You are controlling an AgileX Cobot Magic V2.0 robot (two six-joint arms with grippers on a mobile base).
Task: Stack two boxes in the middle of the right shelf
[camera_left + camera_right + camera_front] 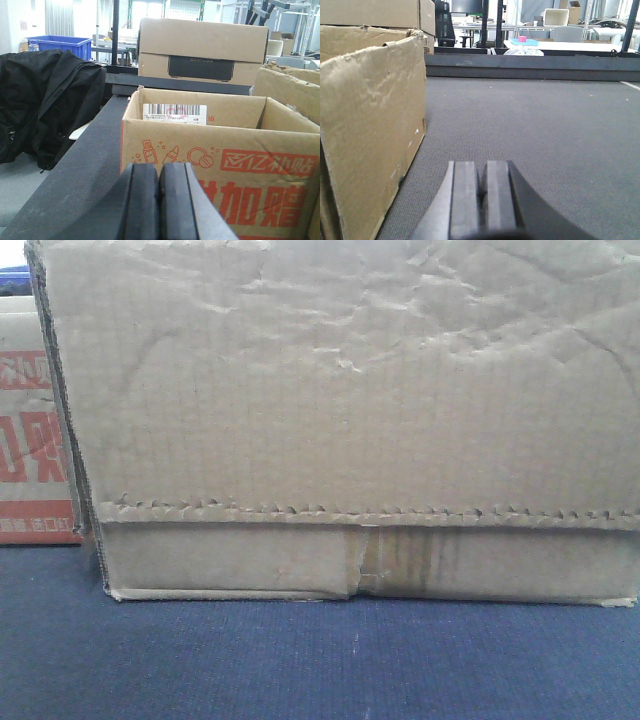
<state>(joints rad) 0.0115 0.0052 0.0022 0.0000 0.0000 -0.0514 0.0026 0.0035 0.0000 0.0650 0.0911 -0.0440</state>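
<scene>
Box (370, 125) just left of right gripper (482, 200), probably right of left gripper (159, 200); both pinched together, holding nothing.

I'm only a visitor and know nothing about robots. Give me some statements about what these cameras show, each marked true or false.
1. The left gripper is holding a box. False: its pads are pressed together on nothing.
2. The printed box in front of it is open at the top. True.
3. A barcode label sits on that box's inner wall. True.
4. The plain brown box stands on a red surface. False: the surface looks blue in the front view.
5. The right gripper is spread wide open. False: it is shut and empty.
</scene>
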